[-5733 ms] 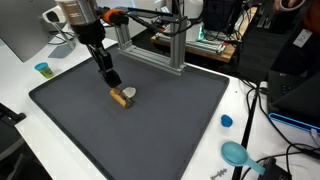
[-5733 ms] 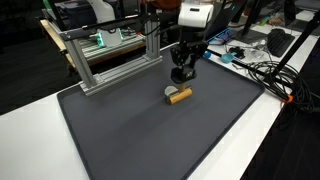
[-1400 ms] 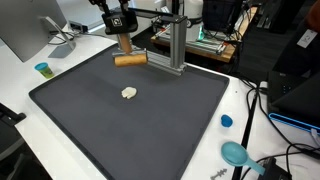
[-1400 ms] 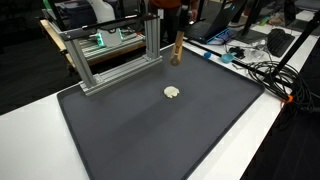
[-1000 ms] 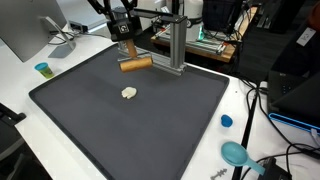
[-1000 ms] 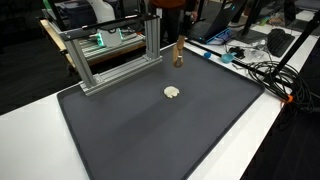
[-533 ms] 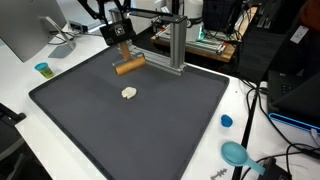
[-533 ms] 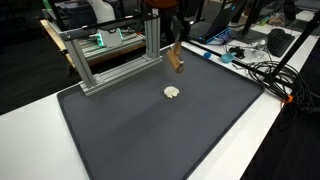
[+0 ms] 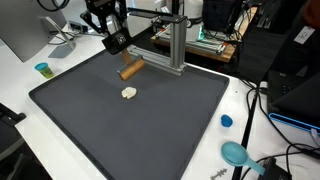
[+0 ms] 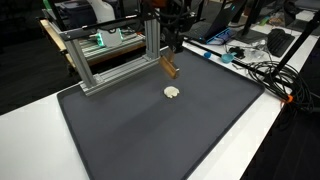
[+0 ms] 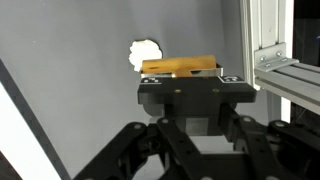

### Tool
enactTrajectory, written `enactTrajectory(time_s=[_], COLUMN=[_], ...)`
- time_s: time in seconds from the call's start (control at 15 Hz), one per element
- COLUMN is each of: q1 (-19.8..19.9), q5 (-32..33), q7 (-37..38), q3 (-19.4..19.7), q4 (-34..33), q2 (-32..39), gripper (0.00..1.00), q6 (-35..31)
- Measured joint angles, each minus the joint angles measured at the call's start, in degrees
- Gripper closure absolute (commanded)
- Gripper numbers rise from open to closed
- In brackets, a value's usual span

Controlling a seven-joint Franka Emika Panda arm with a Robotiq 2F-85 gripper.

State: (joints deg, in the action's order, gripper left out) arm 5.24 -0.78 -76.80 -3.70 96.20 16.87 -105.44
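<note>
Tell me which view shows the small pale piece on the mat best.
The wrist view: the pale piece looks largest, its ragged outline clear, beside the wooden block. Both exterior views show the piece whole but tiny on the mat.

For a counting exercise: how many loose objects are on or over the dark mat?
2. A brown wooden piece near the far edge of the mat, below the gripper; a pale lump lying nearer the middle. None seems hidden.

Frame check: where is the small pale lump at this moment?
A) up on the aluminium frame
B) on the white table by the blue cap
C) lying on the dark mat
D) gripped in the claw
C: the pale lump lies flat on the dark mat, apart from the claw and the brown wooden piece near it.
</note>
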Motion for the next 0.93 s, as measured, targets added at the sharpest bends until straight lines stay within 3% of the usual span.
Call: enactTrajectory(time_s=[0.13, 0.2, 0.47, 0.73, 0.8, 0.87, 0.93], q1=[-0.01, -0.01, -0.01, 0.55, 0.68, 0.83, 0.99], q5=[-0.03, -0.04, -0.29, -3.80, -4.60, -5.50, -6.05], q7=[-0.10, -0.12, -0.49, -2.45, -3.34, -4.30, -4.96], q3=[-0.06, -0.07, -0.03, 0.10, 0.15, 0.22, 0.27], q4=[-0.11, -0.17, 1.47, 9.29, 11.29, 13.10, 14.46], q2=[0.00, 0.00, -0.29, -3.03, -3.78, -4.41, -4.94], gripper=[0.54, 0.79, 0.79, 0.79, 0.54, 0.54, 0.79], q6=[0.03, 0.06, -2.01, -12.22, -14.49, -16.50, -17.81])
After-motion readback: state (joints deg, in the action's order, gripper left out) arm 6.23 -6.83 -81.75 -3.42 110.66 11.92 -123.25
